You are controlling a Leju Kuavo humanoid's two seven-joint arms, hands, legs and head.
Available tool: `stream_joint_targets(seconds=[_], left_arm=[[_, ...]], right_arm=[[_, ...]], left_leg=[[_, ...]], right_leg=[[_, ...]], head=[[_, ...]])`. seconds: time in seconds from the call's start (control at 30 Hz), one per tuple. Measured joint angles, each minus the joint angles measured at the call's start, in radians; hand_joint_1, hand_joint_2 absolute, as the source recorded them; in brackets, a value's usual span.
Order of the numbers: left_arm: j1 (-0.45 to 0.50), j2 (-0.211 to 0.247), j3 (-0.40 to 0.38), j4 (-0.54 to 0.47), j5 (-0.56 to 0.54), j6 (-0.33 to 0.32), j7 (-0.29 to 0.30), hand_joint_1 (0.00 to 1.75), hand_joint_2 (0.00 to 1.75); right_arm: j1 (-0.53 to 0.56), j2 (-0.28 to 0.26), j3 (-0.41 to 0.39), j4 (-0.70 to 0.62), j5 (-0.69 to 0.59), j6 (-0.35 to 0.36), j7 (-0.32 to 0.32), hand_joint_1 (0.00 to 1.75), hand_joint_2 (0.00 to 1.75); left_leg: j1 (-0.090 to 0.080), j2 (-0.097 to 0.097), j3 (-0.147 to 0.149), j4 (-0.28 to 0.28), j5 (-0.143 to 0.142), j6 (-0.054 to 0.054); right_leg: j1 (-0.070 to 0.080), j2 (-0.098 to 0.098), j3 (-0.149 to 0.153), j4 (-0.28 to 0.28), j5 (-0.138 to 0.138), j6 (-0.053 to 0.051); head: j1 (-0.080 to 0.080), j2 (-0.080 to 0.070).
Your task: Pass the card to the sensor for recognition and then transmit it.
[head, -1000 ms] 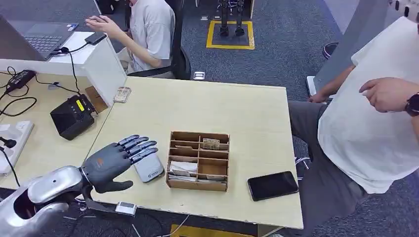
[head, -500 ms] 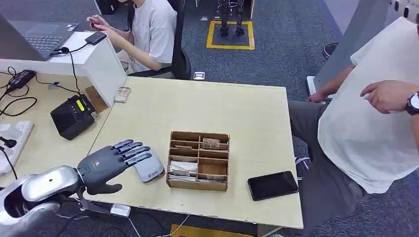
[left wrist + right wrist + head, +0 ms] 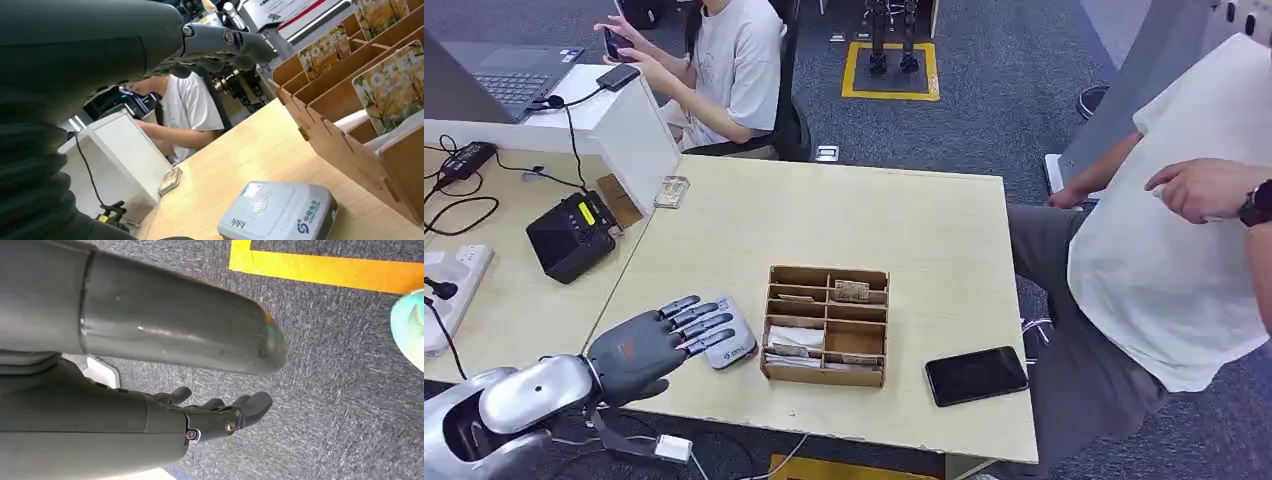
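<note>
1. Black phone (image 3: 976, 375): flat on the table's (image 3: 924, 230) near right part.
2. Black device (image 3: 572, 236): left desk.
3. Laptop (image 3: 494, 75): far left.
4. Seated person (image 3: 724, 65): far side.

Empty left hand (image 3: 150, 45) above sensor (image 3: 278, 213), beside card box (image 3: 350, 145).

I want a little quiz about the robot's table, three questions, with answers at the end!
1. True or false: the robot's left hand holds a card.
2. What lies right of the compartmented brown cardboard box: A) flat black phone, B) laptop, C) cup?
3. Fill in: the small grey card sensor sits beside the box, under the left hand's ____.

Key: 1 false; 2 A; 3 fingers.
</note>
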Motion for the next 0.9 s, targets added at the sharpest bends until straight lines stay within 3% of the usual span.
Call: stream_joint_targets(seconds=[0.1,0.43,0.73,0.9], left_arm=[[-0.002,-0.007,-0.03,0.001,-0.025,0.006,0.008,0.0,1.75],[-0.005,-0.101,-0.088,0.053,-0.15,0.055,0.064,0.0,1.75],[-0.005,-0.127,-0.113,0.085,-0.129,0.055,0.061,0.0,1.75],[-0.012,-0.176,-0.122,0.111,-0.146,0.053,0.064,0.0,1.75]], right_arm=[[0.0,0.0,0.0,0.0,0.0,0.0,0.003,0.0,0.0],[-0.001,0.002,-0.002,0.0,-0.003,0.0,0.0,0.0,0.0],[-0.001,0.003,-0.01,0.0,-0.003,0.0,0.006,0.0,0.0],[-0.001,0.004,-0.011,0.0,-0.003,0.001,0.006,0.0,0.0]], left_leg=[[0.0,0.0,0.0,0.0,0.0,0.0],[0.0,0.0,0.0,0.0,0.0,0.0],[0.0,0.0,0.0,0.0,0.0,0.0],[0.0,0.0,0.0,0.0,0.0,0.0]], right_leg=[[0.0,0.0,0.0,0.0,0.0,0.0],[0.0,0.0,0.0,0.0,0.0,0.0],[0.0,0.0,0.0,0.0,0.0,0.0],[0.0,0.0,0.0,0.0,0.0,0.0]], head=[[0.0,0.0],[0.0,0.0],[0.0,0.0],[0.0,0.0]])
